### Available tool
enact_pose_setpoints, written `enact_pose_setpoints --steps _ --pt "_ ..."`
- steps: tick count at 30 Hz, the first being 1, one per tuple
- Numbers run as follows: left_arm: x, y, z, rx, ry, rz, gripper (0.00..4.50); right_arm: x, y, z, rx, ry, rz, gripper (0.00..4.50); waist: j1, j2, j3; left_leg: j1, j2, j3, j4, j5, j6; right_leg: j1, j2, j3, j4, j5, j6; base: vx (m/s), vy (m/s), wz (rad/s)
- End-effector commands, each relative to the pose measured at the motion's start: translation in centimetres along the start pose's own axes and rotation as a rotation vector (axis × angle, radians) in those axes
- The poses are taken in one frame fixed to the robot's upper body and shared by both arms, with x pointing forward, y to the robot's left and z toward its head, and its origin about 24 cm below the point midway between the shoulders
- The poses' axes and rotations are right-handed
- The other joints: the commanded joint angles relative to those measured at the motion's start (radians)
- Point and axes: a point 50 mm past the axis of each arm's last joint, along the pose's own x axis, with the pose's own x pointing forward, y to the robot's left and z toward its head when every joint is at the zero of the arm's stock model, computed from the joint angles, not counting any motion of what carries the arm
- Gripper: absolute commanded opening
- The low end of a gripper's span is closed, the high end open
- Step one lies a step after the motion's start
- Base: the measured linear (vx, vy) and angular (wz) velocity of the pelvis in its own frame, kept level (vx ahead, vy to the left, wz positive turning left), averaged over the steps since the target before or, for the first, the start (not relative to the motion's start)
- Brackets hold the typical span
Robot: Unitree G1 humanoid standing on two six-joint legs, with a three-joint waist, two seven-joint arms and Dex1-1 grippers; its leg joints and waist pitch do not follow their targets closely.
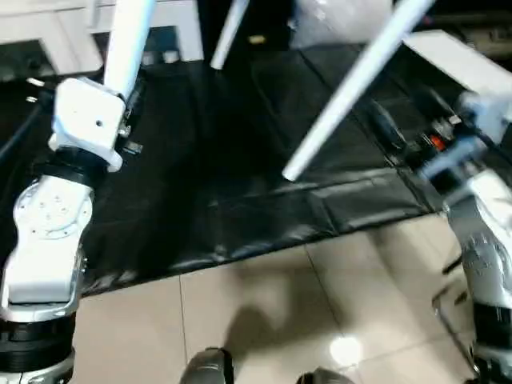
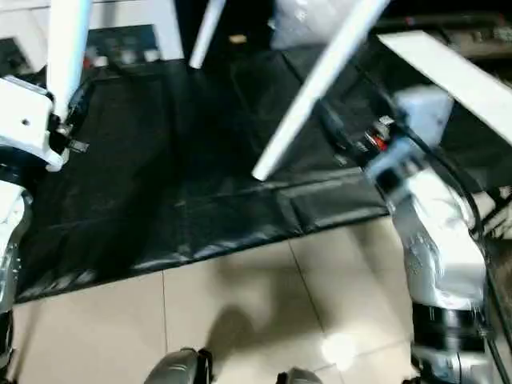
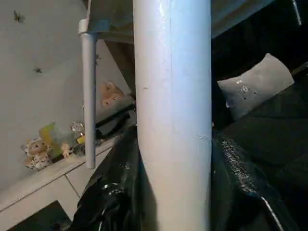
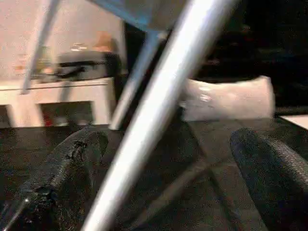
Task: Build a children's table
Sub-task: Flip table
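The robot is holding the children's table up off the floor, legs hanging toward the black mat [image 1: 240,200] that is spread over the work table [image 1: 264,312]. The left gripper [image 3: 173,192] is pinching one white leg [image 1: 128,40]; in the left wrist view its two black fingers [image 3: 113,192] are pressing against either side of the tube, so the jaws are closed on it. The right gripper [image 4: 168,168] is sitting astride another leg [image 1: 352,88], which is slanting down to a free end above the mat's near edge; in the right wrist view that tube is passing between the two fingers [image 4: 67,173] with a gap visible on each side, so the jaws look spread rather than clamped. A further leg [image 1: 230,32] is hanging at the far side, and in the left wrist view another leg [image 3: 88,96] is seated in a corner socket under the tabletop [image 3: 113,14].

As I read it, the table is largely assembled and the step is seating or steadying the legs. To do it well, I would be keeping the left hold firm, closing the right fingers squarely on the slanting leg, and pushing along the tube's own axis into its socket rather than sideways, since a sideways load could lever it out.
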Motion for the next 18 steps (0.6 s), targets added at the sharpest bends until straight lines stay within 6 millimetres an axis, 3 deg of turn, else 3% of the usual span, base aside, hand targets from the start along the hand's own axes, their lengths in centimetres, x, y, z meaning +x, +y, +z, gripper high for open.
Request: enact_pose_setpoints --steps 1,2,3,4,5,7,10,11,12,13,14,16,18 --pt "-0.7 -1.3 -2.4 -0.006 0.115 -0.098 1.52 0.5 -0.7 0.1 0.019 0.008 -0.037 4.5 -0.003 -0.02 -0.05 0.016 0.073 -0.027 -0.07 -0.233 0.04 0.022 -0.099 0.075 -0.117 -0.348 -0.157 0.0 0.0 0.0" --pt "-0.9 -1.3 -2.7 -0.006 0.125 -0.097 1.52 1.2 -1.2 0.0 0.027 0.016 -0.039 4.5 -0.007 -0.026 -0.054 0.015 0.075 -0.022 -0.072 -0.207 0.05 0.021 -0.094 0.073 -0.114 -0.31 -0.165 0.0 0.0 0.0" --pt "-1.2 -1.3 -3.0 -0.005 0.136 -0.098 1.52 2.0 -1.6 0.1 0.036 0.006 -0.03 4.5 -0.009 -0.019 -0.054 0.016 0.077 -0.018 -0.072 -0.206 0.054 0.018 -0.093 0.071 -0.108 -0.28 -0.182 0.0 0.0 0.0" --pt "-1.3 -1.3 -3.1 -0.003 0.139 -0.1 1.52 2.4 -1.6 0.1 0.047 0.0 -0.014 4.5 -0.014 -0.024 -0.049 0.018 0.078 -0.013 -0.075 -0.244 0.052 0.012 -0.09 0.072 -0.112 -0.291 -0.185 0.0 0.0 0.0" --pt "-1.5 -1.4 -3.3 -0.001 0.142 -0.104 1.52 3.2 -1.6 0.2 0.067 -0.013 0.017 4.5 -0.013 -0.021 -0.051 0.018 0.078 -0.012 -0.072 -0.26 0.05 0.012 -0.092 0.073 -0.107 -0.297 -0.191 0.0 0.0 0.0" --pt "-1.6 -1.5 -3.4 0.012 0.139 -0.114 1.52 4.3 -1.7 0.5 0.08 -0.041 0.044 4.5 -0.015 -0.028 -0.052 0.021 0.081 -0.008 -0.074 -0.272 0.049 0.009 -0.091 0.076 -0.107 -0.295 -0.194 0.0 0.0 0.0" --pt "-1.6 -1.5 -3.6 0.013 0.122 -0.127 1.52 6.4 -1.6 0.8 0.163 -0.095 0.105 4.5 -0.006 -0.018 -0.058 0.031 0.09 -0.001 -0.079 -0.27 0.052 0.001 -0.087 0.078 -0.099 -0.199 -0.221 0.0 0.0 0.0" --pt "-1.6 -1.6 -3.7 0.024 0.122 -0.142 1.52 7.0 -1.1 0.9 0.206 -0.111 0.174 4.5 -0.006 -0.022 -0.057 0.032 0.094 -0.001 -0.083 -0.274 0.05 -0.001 -0.085 0.079 -0.098 -0.179 -0.221 0.0 0.0 0.0" --pt "-1.6 -1.6 -3.7 0.025 0.122 -0.143 1.52 7.1 -1.0 0.9 0.21 -0.112 0.181 4.5 -0.004 -0.019 -0.059 0.033 0.097 0.001 -0.087 -0.303 0.045 0.0 -0.084 0.078 -0.091 -0.152 -0.226 0.0 0.0 0.0" --pt "-1.6 -1.6 -3.9 0.033 0.121 -0.157 1.52 8.2 -0.3 0.9 0.262 -0.124 0.264 4.5 -0.003 -0.022 -0.063 0.039 0.098 0.005 -0.087 -0.315 0.039 -0.004 -0.082 0.08 -0.086 -0.116 -0.231 0.0 0.0 0.0" --pt "-1.6 -1.6 -3.9 0.033 0.121 -0.157 1.52 8.2 -0.3 0.9 0.262 -0.124 0.264 4.5 -0.004 -0.023 -0.063 0.034 0.096 0.004 -0.088 -0.317 0.039 0.001 -0.084 0.079 -0.084 -0.105 -0.239 0.0 0.0 0.0" --pt "-1.7 -1.5 -4.1 0.036 0.124 -0.163 1.52 8.9 0.0 0.5 0.268 -0.104 0.289 4.5 0.001 -0.023 -0.062 0.037 0.098 0.01 -0.091 -0.33 0.029 -0.002 -0.086 0.081 -0.085 -0.101 -0.242 0.0 0.0 0.0" --pt "-1.7 -1.5 -4.4 0.037 0.128 -0.175 1.52 9.9 0.4 -0.1 0.259 -0.067 0.289 4.5 0.003 -0.026 -0.066 0.033 0.095 0.017 -0.09 -0.297 0.035 0.001 -0.087 0.081 -0.081 -0.066 -0.254 0.0 0.0 0.0"
